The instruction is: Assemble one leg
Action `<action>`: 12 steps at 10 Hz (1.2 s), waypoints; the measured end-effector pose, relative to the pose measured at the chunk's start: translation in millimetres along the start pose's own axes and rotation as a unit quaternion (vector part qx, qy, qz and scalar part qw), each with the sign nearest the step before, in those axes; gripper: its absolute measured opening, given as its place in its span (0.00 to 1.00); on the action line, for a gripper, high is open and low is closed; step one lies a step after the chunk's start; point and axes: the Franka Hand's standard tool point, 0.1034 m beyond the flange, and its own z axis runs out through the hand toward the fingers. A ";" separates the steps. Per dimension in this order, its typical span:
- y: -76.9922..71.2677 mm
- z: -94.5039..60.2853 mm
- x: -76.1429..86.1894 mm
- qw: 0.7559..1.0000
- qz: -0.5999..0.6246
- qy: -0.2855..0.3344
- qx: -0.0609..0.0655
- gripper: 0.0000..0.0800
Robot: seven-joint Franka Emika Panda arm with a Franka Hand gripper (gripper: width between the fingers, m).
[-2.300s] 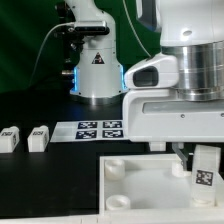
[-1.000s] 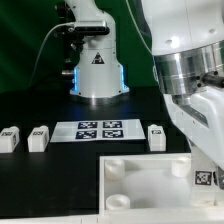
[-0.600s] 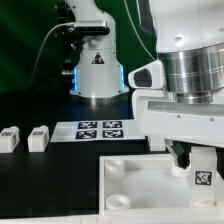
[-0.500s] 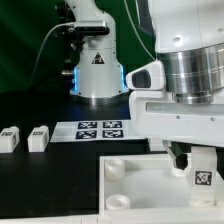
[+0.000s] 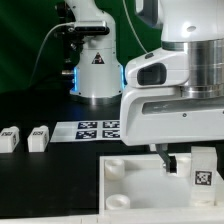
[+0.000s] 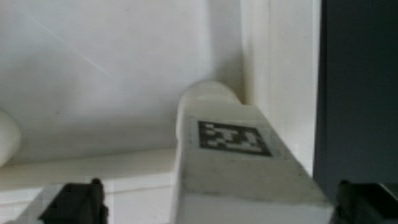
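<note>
A white leg [image 5: 203, 172] with a black-and-white tag stands upright at the corner of the large white plate [image 5: 135, 182], at the exterior view's right. My gripper [image 5: 196, 165] hangs straight over it, open, with one dark finger [image 5: 171, 160] beside the leg. In the wrist view the leg [image 6: 235, 150] sits between my gripper's [image 6: 221, 205] two fingertips [image 6: 75, 200], with a clear gap showing only on the left side. Two more legs [image 5: 10, 138] [image 5: 38, 138] stand on the black table at the exterior view's left.
The marker board [image 5: 95, 128] lies on the table behind the plate. The robot base [image 5: 97, 70] stands at the back. The plate has round sockets at its corners [image 5: 116, 168]. My hand's body hides the table behind the plate's right side.
My wrist has turned about the leg and back, and the hand's body now reaches further to the exterior view's left. The leg stays upright at the same corner.
</note>
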 end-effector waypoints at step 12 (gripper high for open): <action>2.1 2.5 -0.8 0.767 0.640 -0.012 0.046 0.37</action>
